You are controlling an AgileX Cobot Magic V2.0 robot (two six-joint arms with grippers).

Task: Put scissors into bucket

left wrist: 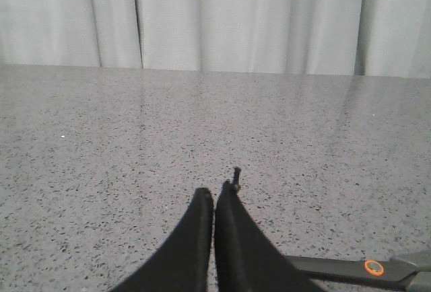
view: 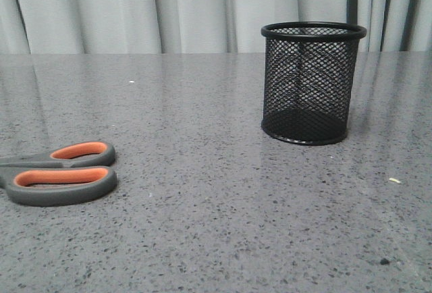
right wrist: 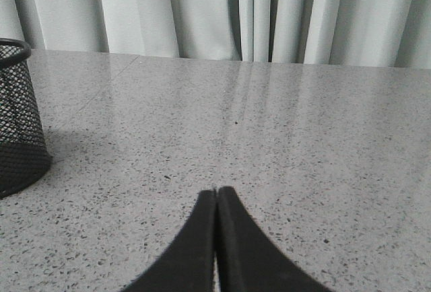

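Surface (view: pixel 202 212): grey speckled stone, curtain (view: pixel 135 9) behind. Bucket (view: pixel 312 84) upright, right of centre, nothing visible inside. Scissors (view: pixel 61 173) flat at the near left edge, well apart from bucket, handles toward centre. Left pincer (left wrist: pixel 214 201) clenched, empty; scissor blades just beside it. Right pincer (right wrist: pixel 216 198) clenched, empty, near bucket. Step: grasp not yet begun. Next: left pincer must release, straddle scissors, clamp.

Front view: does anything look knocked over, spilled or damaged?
Nothing stands out. The bucket stands upright and looks empty; the scissors lie flat on the table, apart from it. Only small specks, such as a pale crumb, mark the surface.
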